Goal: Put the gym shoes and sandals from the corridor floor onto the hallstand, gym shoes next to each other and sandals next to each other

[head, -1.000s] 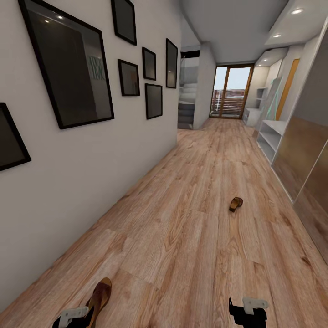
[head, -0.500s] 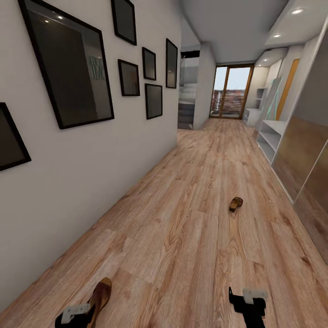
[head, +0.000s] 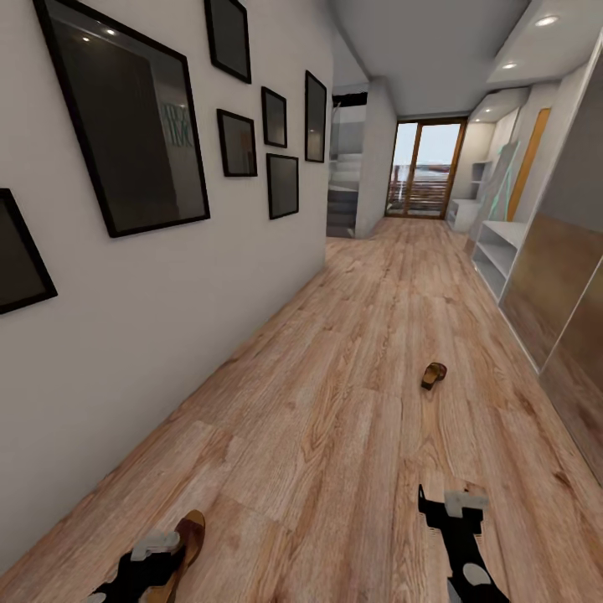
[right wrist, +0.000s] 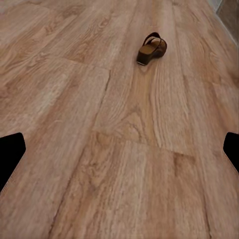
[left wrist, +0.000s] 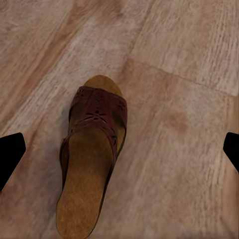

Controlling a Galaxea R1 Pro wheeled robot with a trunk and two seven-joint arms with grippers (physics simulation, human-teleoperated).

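You face a long corridor with light brown wood-grain plank flooring (head: pixel 335 419). The near dark-brown leather open sandal with a tan sole (left wrist: pixel 92 159) lies flat on the floor close to the white wall hung with black-framed pictures (head: pixel 134 117). In the head view its toe end (head: pixel 191 532) shows just beyond your left pincer (head: pixel 155 546). In the left wrist view the sandal lies between the two black fingertips (left wrist: pixel 10 157), nearer one of them and touching neither; the left pincer stands wide apart and holds nothing.

The second dark-brown sandal (head: pixel 433 374) stands upright on its sole farther down the corridor, well apart from the first. The right wrist view shows it (right wrist: pixel 151 48) ahead of your right pincer (head: pixel 455 507), whose fingertips (right wrist: pixel 11 154) are likewise spread wide over bare floor.

A pale open shelf unit (head: pixel 499 251) stands against the right wall beyond the second sandal; its detail is too small to tell. A glazed door (head: pixel 423 167) closes the corridor's far end.
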